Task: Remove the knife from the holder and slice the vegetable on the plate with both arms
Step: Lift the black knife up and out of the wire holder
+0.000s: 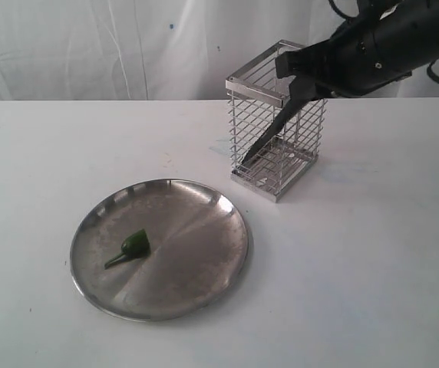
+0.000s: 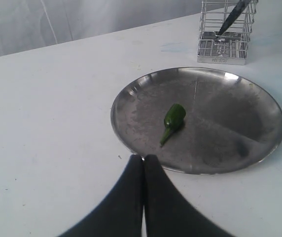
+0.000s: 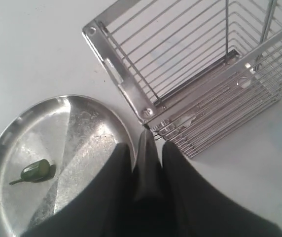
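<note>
Filling the view, a white surface [image 1: 373,268] carries a round steel plate [image 1: 196,253] and, near it, a tall wire holder [image 1: 244,84]. The right pincer [image 3: 146,145] is clamped on the handle of the knife [image 1: 269,134] at the holder's rim, with the blade slanting down inside the cage. The left pincer [image 2: 143,160], fingers pressed together and empty, is held above the table, well away from the plate. A small green vegetable [image 1: 135,244] lies loose on the plate. Likely trouble: a slanted pull could snag the blade on the wires and tip the light holder toward the plate. Later, the unpinned vegetable could roll under the blade.
</note>
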Action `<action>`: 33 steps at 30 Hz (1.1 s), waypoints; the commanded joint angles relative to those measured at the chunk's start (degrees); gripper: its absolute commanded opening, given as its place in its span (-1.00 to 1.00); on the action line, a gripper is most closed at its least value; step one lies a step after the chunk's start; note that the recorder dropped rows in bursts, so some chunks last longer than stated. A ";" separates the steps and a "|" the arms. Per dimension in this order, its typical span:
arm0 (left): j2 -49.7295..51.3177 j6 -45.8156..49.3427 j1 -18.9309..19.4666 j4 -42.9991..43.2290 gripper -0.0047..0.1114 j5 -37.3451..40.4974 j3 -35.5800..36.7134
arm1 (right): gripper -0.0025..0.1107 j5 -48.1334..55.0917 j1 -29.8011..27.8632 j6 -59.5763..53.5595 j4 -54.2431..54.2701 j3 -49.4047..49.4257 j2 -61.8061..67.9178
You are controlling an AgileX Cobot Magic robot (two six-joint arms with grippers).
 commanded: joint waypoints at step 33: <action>-0.24 0.00 -0.05 -0.68 -0.92 -0.25 0.23 | -0.96 -7.47 7.29 -11.69 18.24 34.86 -58.11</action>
